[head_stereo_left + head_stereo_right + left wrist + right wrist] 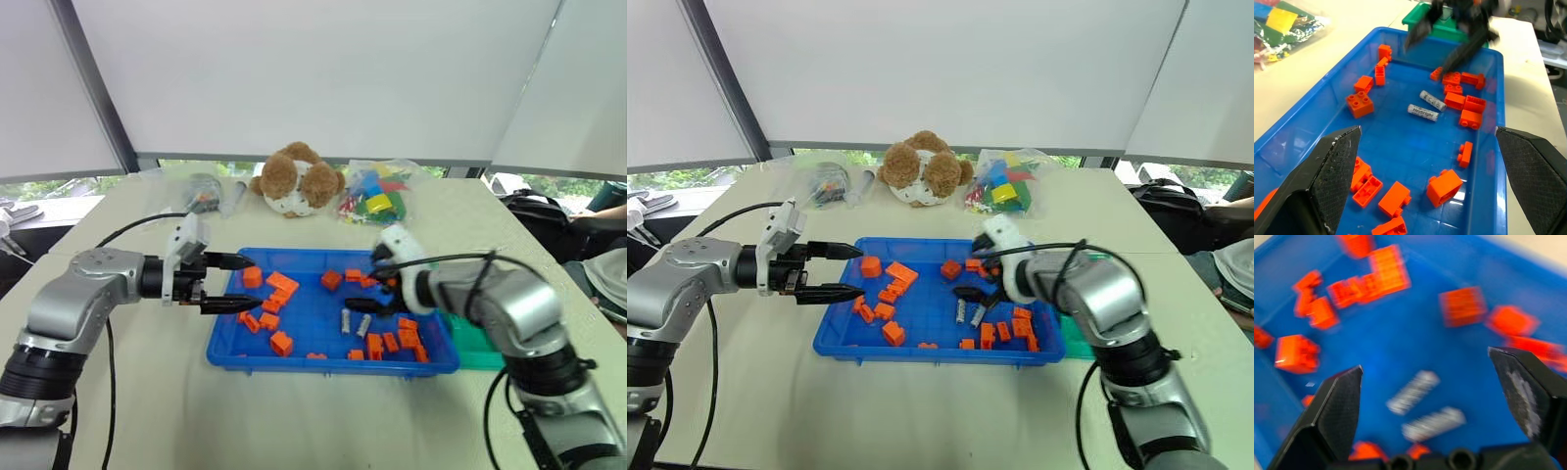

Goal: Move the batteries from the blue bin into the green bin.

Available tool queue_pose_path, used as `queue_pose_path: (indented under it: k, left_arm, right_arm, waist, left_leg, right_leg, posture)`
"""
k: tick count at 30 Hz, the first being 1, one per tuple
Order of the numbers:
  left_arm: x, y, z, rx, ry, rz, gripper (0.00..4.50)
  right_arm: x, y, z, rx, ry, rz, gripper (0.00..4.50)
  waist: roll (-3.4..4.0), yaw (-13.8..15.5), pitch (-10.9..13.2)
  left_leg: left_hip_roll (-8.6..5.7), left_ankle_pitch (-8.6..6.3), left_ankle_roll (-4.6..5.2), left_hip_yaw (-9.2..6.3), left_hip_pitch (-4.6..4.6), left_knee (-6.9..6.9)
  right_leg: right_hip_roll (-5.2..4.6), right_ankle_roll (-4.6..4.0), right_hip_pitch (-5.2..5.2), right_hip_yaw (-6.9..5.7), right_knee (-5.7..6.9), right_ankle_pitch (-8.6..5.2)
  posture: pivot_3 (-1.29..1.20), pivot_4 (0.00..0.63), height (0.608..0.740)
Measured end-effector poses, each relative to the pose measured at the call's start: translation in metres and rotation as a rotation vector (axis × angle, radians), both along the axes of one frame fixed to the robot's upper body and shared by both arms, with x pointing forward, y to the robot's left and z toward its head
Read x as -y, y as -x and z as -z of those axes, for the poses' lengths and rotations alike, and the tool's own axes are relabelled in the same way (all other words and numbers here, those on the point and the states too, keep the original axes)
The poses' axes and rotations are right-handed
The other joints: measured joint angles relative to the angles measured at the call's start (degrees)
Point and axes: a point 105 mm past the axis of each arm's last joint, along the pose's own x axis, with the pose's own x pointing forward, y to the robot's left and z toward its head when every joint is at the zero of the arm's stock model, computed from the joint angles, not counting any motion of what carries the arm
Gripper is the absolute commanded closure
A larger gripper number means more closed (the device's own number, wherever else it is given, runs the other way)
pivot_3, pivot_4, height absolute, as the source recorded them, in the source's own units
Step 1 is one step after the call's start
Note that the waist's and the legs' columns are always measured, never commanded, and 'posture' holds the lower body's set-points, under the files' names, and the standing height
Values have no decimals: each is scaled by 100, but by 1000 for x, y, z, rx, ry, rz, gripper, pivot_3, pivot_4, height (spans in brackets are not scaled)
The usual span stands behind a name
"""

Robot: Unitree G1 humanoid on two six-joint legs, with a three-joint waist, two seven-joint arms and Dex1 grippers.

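right arm: comes in from the near right, elbow bent, forearm reaching left over the right half of the blue bin [235, 354]
right gripper [375, 284]: angled down into the bin, jaws wide, nothing between them; hangs just above the two batteries [1428, 106]
left arm: comes in from the near left, forearm about level, pointing right toward the bin
left gripper [239, 282]: at the bin's left rim, jaws wide and empty, one finger above the other, tips just over the rim
blue bin: on the bench [147, 411], centre of the view, long side facing the robot
bin contents: orange blocks [281, 343] scattered all over, thicker at the right end; a few sit along the far wall
batteries: both in the blue bin, right of centre, lying flat side by side and nearly touching, orange blocks around them; printed labels, text too small to read
green bin [477, 345]: just beside the blue bin's right end, mostly hidden behind the right arm; can't tell what's inside
cables: black leads run along both forearms
mid bench: bare top between bin and far clutter
plush toy [297, 180]: brown and white, behind the blue bin
bag of bricks [378, 193]: clear bag, mixed colours, right of the plush
clear bags [208, 193]: left of the plush, dark parts inside, can't tell what
far edge: window blinds behind the bench
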Motion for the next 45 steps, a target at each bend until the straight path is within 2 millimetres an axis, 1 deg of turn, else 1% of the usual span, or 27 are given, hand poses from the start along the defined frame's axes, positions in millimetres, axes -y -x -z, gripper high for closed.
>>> queue_pose_path:
  k: [4,7,9,21,28,33,34,35,36,38,39,42,45]
  left_arm:
    - [-1,2,4,-11,-1,-9,0]
    - [-2,1,3,-3,-1,-19,0]
    - [-1,2,1,9,-2,-17,0]
    - [-2,2,-1,18,2,-22,0]
    - [-2,3,0,16,0,-22,0]
    - [-2,3,0,16,0,-24,0]
    - [-2,3,0,17,0,-25,0]
    - [-2,3,0,17,0,-26,0]
    - [-2,3,0,17,0,-28,0]
    - [-2,3,1,15,0,-32,0]
    - [-3,3,2,12,0,-33,0]
    - [-3,3,3,7,0,-36,0]
    - [-3,3,3,7,0,-37,0]
  right_arm:
    - [-6,-2,16,-30,16,26,61]
    - [-8,-3,35,-77,49,40,61]
    - [-11,-2,43,-99,62,38,61]
    - [-7,-9,52,-108,79,65,61]
    - [-11,-8,54,-118,74,55,61]
    - [-18,-7,58,-126,78,42,61]
    - [-19,-7,59,-123,82,39,558]
    - [-19,-7,59,-120,86,38,848]
    - [-19,-7,60,-115,93,37,1308]
    - [-19,-7,61,-106,100,37,2460]
    - [-19,-7,61,-103,101,38,2877]
    - [-19,-8,61,-96,108,37,4481]
    - [-19,-8,61,-96,108,37,4464]
  waist:
    - [-1,-14,0]
    - [0,-23,0]
    - [0,-25,0]
    - [0,-26,0]
    - [0,-26,0]
    - [0,-28,0]
    - [0,-28,0]
    - [0,-28,0]
    - [-1,-27,0]
    - [-1,-27,0]
    - [-1,-27,0]
    - [-1,-29,-1]
    - [-1,-29,-1]
  left_leg:
    - [0,1,-1,0,1,0]
    - [0,0,-1,0,1,0]
    - [0,0,-1,0,1,0]
    - [0,0,-1,0,1,0]
    - [0,0,0,0,1,0]
    - [0,0,0,0,1,-1]
    - [0,0,0,-1,1,-1]
    - [0,0,0,-1,2,0]
    - [0,0,0,-1,2,0]
    - [0,0,0,-1,2,0]
    - [1,0,0,-1,2,-1]
    - [1,0,0,-1,2,0]
    - [1,0,0,-1,2,-1]
  right_leg:
    - [1,0,0,-1,1,0]
    - [1,0,0,-1,1,0]
    - [1,0,0,-1,1,0]
    - [2,0,0,-1,1,0]
    - [2,0,0,-1,1,0]
    - [2,0,0,-2,1,0]
    - [2,0,0,-2,1,0]
    - [2,0,0,-2,1,0]
    - [2,0,0,-2,1,0]
    - [2,0,0,-2,1,0]
    - [2,0,0,-2,1,0]
    - [2,0,0,-2,1,0]
    - [2,0,0,-2,1,0]
  posture:
    - [0,150,733]
    - [0,150,733]
    - [0,150,733]
    - [0,150,733]
    - [0,150,733]
    - [0,150,733]
    - [0,150,733]
    - [0,150,733]
    - [0,150,733]
    - [0,150,733]
    - [0,150,733]
    - [0,150,733]
    - [0,150,733]
